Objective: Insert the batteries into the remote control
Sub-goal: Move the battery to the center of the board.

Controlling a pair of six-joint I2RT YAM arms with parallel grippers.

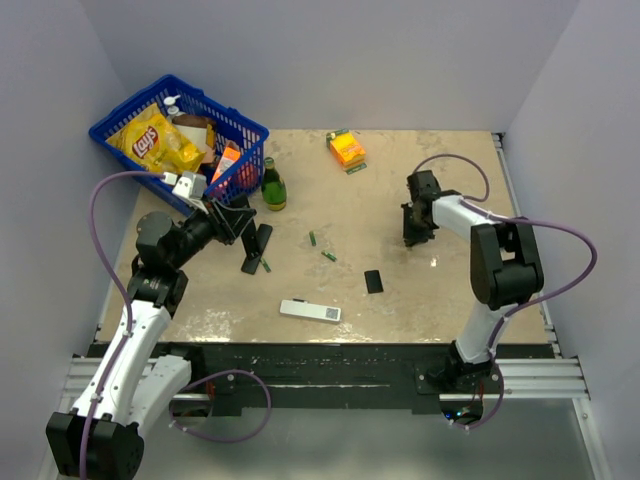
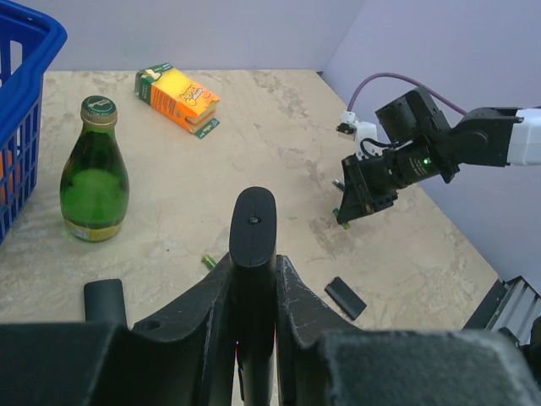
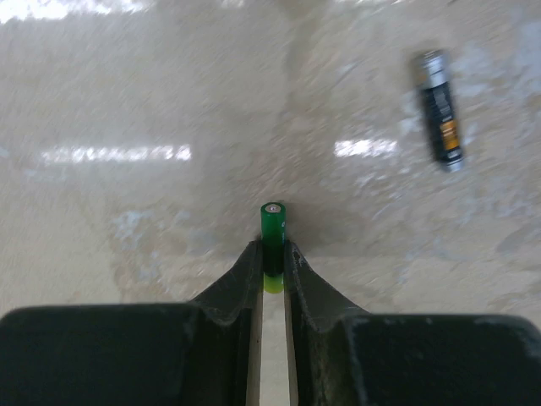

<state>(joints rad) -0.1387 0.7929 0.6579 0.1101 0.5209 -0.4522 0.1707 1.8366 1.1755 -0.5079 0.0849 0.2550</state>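
Note:
My left gripper [image 2: 253, 260] is shut on the slim black remote control [image 2: 253, 222], whose rounded end sticks out past the fingertips. In the top view this gripper [image 1: 243, 224] is left of centre, with the black bar [image 1: 257, 246] slanting down from it. My right gripper [image 3: 272, 254] is shut on one green battery [image 3: 272, 227], held just above the table at the right [image 1: 412, 234]. More green batteries lie loose mid-table [image 1: 312, 238] [image 1: 328, 256] [image 1: 266, 265]; one shows beside my left finger [image 2: 207, 261].
A small black cover [image 1: 373, 281] and a flat white remote [image 1: 310, 311] lie near the front. A green bottle [image 1: 272, 186], an orange box [image 1: 346, 148] and a blue basket [image 1: 120, 120] stand at the back. A black battery [image 3: 440, 108] lies near my right gripper.

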